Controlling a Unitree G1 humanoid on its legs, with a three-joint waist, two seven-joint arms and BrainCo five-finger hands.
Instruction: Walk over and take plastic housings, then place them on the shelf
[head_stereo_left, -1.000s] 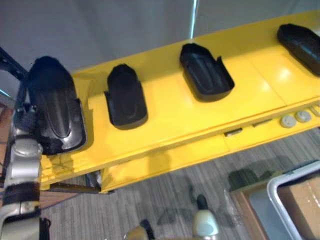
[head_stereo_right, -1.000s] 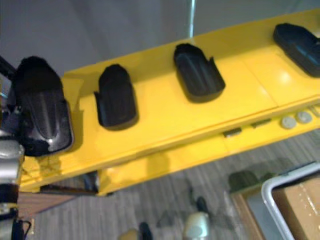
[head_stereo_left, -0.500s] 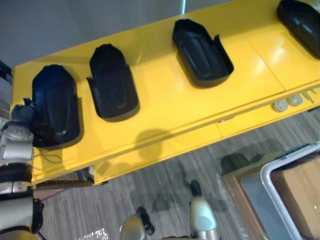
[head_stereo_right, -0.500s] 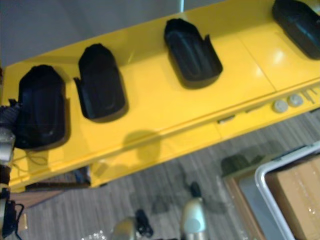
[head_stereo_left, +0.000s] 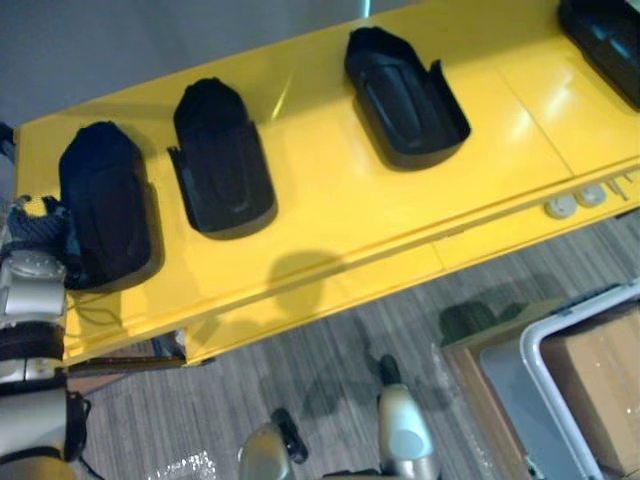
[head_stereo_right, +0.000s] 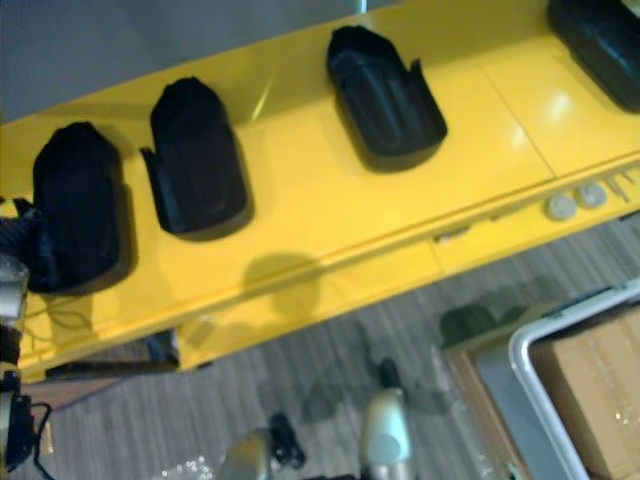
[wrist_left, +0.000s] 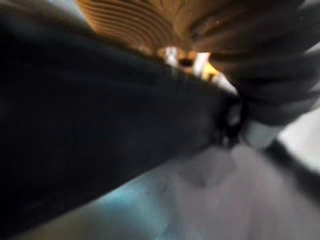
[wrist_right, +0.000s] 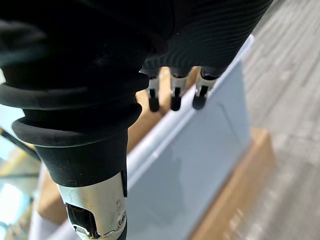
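4 blk plastic housings (head_stereo_left: 222, 160) | in row, apart | on yellow shelf (head_stereo_left: 330, 215) | 3rd hollow-side up

readable text: none, honestly
yellow shelf (head_stereo_left: 330, 205): no lettering I can make out
round discs (head_stereo_left: 575, 203) on its front edge: too small to read
black plastic housings (head_stereo_left: 222, 160): no legible marks
cardboard box (head_stereo_left: 603, 388): too blurry to read

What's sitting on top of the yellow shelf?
Four black housings: the leftmost housing, by the left hand, the second housing, the third housing and the fourth housing. The shelf beneath them is bare.
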